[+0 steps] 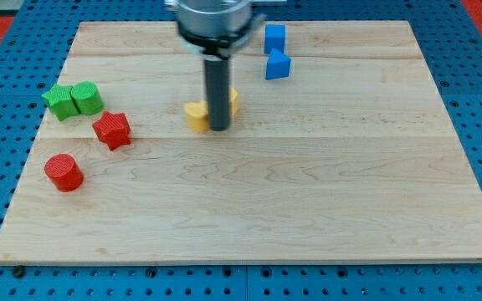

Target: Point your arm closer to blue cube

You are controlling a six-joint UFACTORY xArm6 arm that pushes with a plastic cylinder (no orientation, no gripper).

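No claw here: my tip (219,128) (a bare rod end) grasps nothing, touching the yellow block (197,116), well below-left of the blue cube (278,65).

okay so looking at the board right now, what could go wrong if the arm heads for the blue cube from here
1. My tip sits against the yellow blocks; moving off carelessly could drag them along.
2. Two blue blocks sit close together toward the view's top right: the blue cube and another blue block just below it. A straight approach could strike the lower one first.
3. The blue cube lies near the board's top edge, so overshooting may push it off.
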